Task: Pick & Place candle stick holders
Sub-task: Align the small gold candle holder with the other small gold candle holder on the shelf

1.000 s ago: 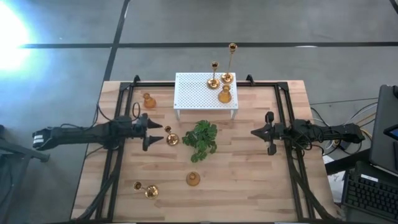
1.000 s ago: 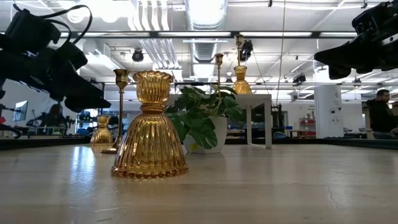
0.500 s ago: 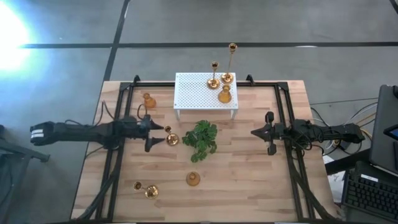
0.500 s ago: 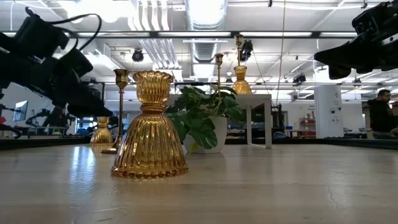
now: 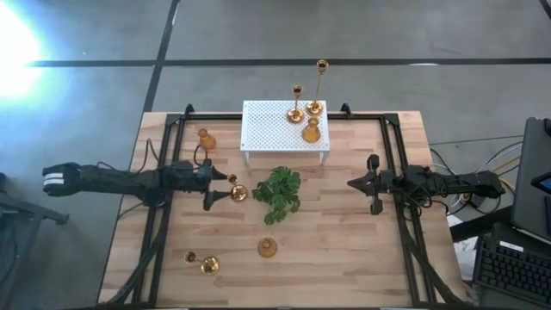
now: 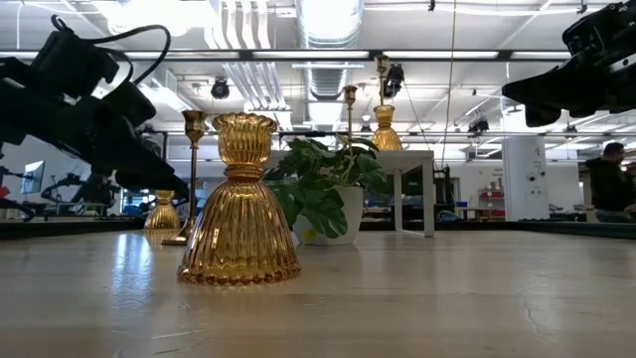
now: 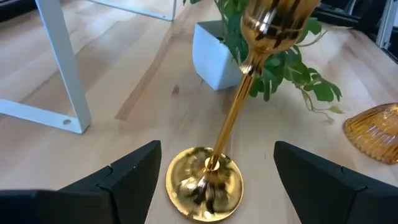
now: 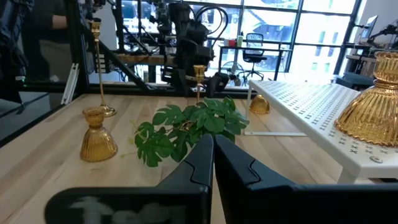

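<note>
A short-stemmed gold candle stick holder [image 5: 236,190] stands on its round base on the table, left of the green plant [image 5: 277,191]. My left gripper [image 5: 220,187] is open, low over the table, with one finger on either side of the holder's base [image 7: 202,183] and apart from it. My right gripper [image 5: 366,182] is shut and empty, held above the table right of the plant. Three holders stand on the white perforated stand [image 5: 275,129]: two stemmed ones [image 5: 315,105] and a squat one [image 5: 311,132].
A squat holder [image 5: 205,138] stands at the far left, another [image 5: 268,248] near the front middle, and a stemmed one [image 5: 207,263] at the front left. The plant's white pot [image 7: 214,59] stands close behind the holder between my left fingers. Black rails [image 5: 159,224] run along both table sides.
My left gripper has moved toward the table's right edge and down, toward the short-stemmed holder, and its fingers now reach either side of the holder's base. The holder has stayed in place.
</note>
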Robot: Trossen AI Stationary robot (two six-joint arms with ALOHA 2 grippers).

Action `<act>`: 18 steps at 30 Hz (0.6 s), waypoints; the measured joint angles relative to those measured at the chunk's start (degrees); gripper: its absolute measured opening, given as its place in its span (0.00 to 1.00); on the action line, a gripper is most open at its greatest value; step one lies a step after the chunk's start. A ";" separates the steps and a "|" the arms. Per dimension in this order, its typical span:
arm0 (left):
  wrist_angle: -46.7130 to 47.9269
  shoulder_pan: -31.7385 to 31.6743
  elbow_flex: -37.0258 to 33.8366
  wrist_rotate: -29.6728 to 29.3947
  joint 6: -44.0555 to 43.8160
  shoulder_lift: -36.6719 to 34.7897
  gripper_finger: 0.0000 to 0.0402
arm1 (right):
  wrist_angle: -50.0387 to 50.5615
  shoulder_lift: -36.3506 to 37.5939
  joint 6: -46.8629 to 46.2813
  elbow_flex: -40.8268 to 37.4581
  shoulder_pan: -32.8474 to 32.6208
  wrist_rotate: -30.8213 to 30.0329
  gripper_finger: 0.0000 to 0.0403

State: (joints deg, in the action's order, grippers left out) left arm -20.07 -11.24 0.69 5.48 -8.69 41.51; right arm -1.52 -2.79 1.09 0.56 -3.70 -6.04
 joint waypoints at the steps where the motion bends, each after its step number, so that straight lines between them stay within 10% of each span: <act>1: -0.11 0.02 0.04 0.00 -0.10 0.41 0.79 | 0.00 0.00 0.00 0.00 0.00 0.02 0.02; 18: -3.99 0.19 3.54 1.49 1.23 7.75 0.79 | 0.00 0.00 0.02 0.00 0.00 0.01 0.02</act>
State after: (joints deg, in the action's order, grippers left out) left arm -24.05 -11.05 4.23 6.96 -7.45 49.26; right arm -1.52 -2.79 1.10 0.56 -3.70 -6.03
